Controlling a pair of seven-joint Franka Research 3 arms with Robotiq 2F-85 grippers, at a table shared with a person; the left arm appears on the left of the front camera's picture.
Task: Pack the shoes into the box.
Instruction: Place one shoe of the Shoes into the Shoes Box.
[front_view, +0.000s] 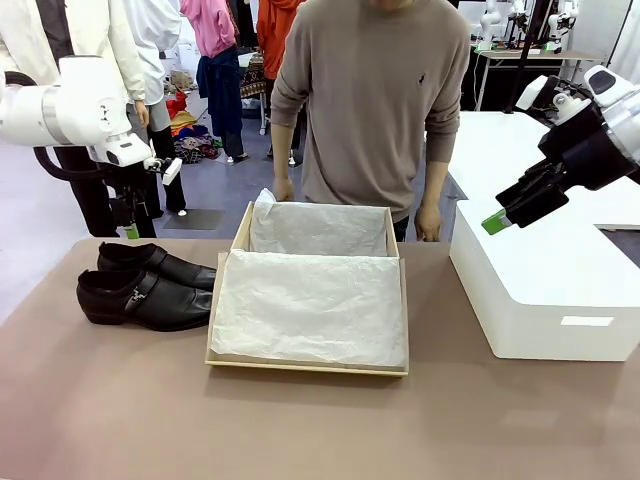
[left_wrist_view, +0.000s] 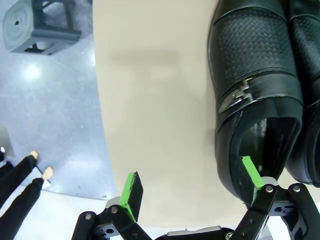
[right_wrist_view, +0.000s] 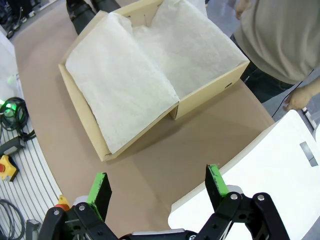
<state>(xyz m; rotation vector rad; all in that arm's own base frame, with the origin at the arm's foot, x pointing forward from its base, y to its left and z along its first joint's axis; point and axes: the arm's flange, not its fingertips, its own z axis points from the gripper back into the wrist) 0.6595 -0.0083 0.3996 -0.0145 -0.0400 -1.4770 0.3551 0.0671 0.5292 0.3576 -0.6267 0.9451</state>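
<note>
Left gripper (left_wrist_view: 190, 182) is found spread wide and empty over the heel end of the shoes (front_view: 145, 290). One pad is seen above a shoe's heel opening, the other above bare table (front_view: 100, 420). A lopsided closure is judged likely from this offset, and the glossy leather could be pushed or let slip rather than clasped. The shoes lie touching, so the second could be dragged along. Both lie outside the box (front_view: 300, 366), just beside its left wall.

The box lies open mid-table; its loose tissue could be bunched under a sole. Right gripper (front_view: 497, 222) is held open and empty above the white block (front_view: 560, 290). The person (front_view: 370, 100) stands at the box's far rim, hands hung near it — contact is possible.

Count: two shoes, one box, one block, two grippers, one person.
</note>
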